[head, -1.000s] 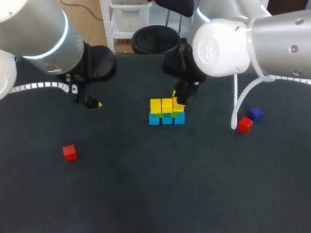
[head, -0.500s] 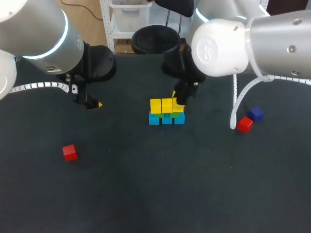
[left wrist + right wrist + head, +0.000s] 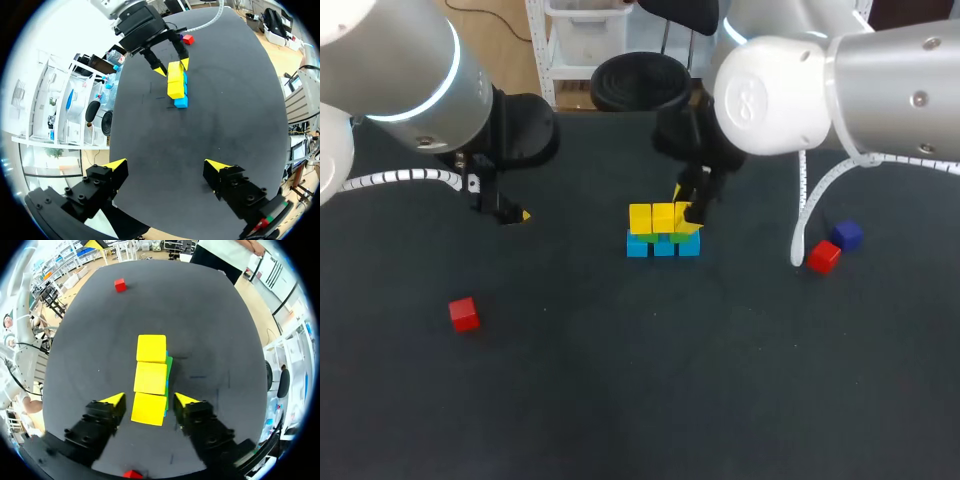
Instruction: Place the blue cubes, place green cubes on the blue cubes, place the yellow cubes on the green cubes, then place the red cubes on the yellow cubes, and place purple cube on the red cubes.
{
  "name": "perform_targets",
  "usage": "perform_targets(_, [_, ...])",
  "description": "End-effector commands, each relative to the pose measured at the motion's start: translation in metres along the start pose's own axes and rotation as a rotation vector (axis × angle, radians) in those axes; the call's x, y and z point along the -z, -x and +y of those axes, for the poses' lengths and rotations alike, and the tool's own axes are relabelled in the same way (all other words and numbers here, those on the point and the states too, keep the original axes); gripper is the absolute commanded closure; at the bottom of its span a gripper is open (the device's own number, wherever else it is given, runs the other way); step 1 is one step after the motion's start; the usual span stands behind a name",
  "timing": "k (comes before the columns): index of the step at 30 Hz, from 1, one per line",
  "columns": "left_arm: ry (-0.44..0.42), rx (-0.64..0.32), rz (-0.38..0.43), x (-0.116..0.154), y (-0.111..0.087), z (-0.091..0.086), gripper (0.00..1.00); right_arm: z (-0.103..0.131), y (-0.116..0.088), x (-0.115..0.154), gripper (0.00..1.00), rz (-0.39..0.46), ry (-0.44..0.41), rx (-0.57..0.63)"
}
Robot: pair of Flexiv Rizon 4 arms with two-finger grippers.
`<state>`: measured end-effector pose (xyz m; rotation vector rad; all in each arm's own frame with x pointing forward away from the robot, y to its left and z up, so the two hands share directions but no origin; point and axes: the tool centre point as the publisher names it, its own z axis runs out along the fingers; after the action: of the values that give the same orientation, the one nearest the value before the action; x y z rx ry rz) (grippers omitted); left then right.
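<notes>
Open right hand (image 3: 149,399) straddling the end yellow cube (image 3: 148,410) from above, not touching it; left hand (image 3: 167,164) open, empty, well apart.

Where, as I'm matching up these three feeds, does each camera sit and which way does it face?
Head view: above and behind, looking down on the table; both arms enter, left gripper, right gripper.
Left wrist view: on the left wrist, looking between its open fingers across to the cube stack.
Right wrist view: on the right wrist, looking down; its open fingers straddle the nearest yellow cube.
All three share the cube stack.
</notes>
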<state>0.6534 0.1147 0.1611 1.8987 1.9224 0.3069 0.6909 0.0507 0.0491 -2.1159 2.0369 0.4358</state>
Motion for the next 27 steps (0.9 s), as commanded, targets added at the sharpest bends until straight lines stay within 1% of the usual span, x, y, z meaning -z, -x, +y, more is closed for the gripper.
perform_targets(1, [0.001, 0.002, 0.004, -0.001, 0.001, 0.000, 0.00, -0.001, -0.001, 0.000, 0.00, -0.004, 0.004, -0.006])
perform_targets(5, [0.001, 0.002, 0.004, -0.001, 0.001, 0.000, 0.00, -0.001, -0.002, 0.001, 0.00, -0.005, 0.002, -0.013])
perform_targets(9, [0.001, 0.002, 0.004, -0.001, 0.001, 0.000, 0.00, 0.000, -0.007, 0.009, 0.00, -0.015, 0.005, -0.033])
perform_targets(13, [0.001, 0.002, 0.004, -0.001, 0.001, 0.000, 0.00, 0.002, -0.017, 0.030, 0.00, -0.038, -0.010, -0.067])
perform_targets(15, [0.001, 0.002, 0.004, -0.001, 0.001, 0.000, 0.00, 0.006, -0.021, 0.048, 0.00, -0.073, -0.034, -0.098])
perform_targets(17, [0.001, 0.002, 0.004, -0.001, 0.001, 0.000, 0.00, 0.009, -0.025, 0.062, 0.00, -0.098, -0.062, -0.124])
perform_targets(20, [0.001, 0.002, 0.004, -0.001, 0.001, 0.000, 0.00, 0.017, -0.029, 0.087, 0.00, -0.158, -0.130, -0.177])
perform_targets(21, [0.001, 0.002, 0.004, -0.001, 0.001, 0.000, 0.00, 0.021, -0.030, 0.098, 0.00, -0.186, -0.166, -0.195])
perform_targets(23, [0.001, 0.002, 0.004, -0.001, 0.001, 0.000, 0.00, 0.025, -0.031, 0.112, 0.00, -0.227, -0.210, -0.230])
perform_targets(25, [0.001, 0.002, 0.004, -0.001, 0.001, 0.000, 0.00, 0.032, -0.032, 0.127, 0.00, -0.250, -0.270, -0.270])
perform_targets(27, [0.001, 0.002, 0.004, -0.001, 0.001, 0.000, 0.00, 0.040, -0.032, 0.139, 0.00, -0.278, -0.313, -0.299])
